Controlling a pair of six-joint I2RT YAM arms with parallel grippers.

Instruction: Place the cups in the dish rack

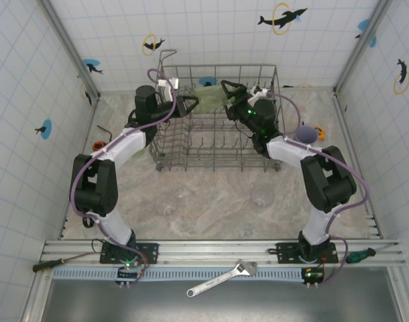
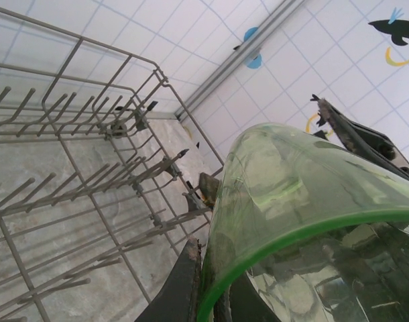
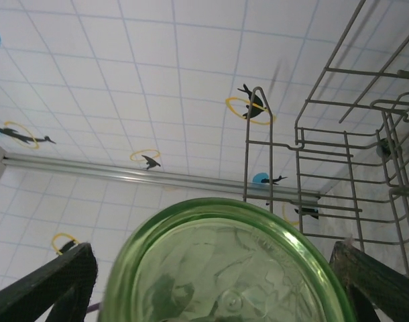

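Observation:
A translucent green cup (image 1: 208, 99) hangs on its side above the far part of the dish rack (image 1: 218, 144). My left gripper (image 1: 191, 104) is shut on its rim, one finger inside and one outside; the left wrist view shows the cup (image 2: 305, 201) close up over the rack's tines (image 2: 90, 168). My right gripper (image 1: 226, 90) stands open at the cup's other end. In the right wrist view the cup's base (image 3: 224, 268) sits between its two spread fingers (image 3: 43, 285). Two clear cups (image 1: 167, 204) (image 1: 261, 196) stand on the table in front of the rack. A lavender cup (image 1: 307, 135) stands at the right.
The rack's loop handle (image 3: 258, 141) rises beside the cup. A wrench (image 1: 221, 278) and a green-handled screwdriver (image 1: 355, 256) lie by the arm bases. A small orange item (image 1: 97, 144) and an Allen key (image 1: 107, 131) lie left of the rack. Tiled walls enclose the table.

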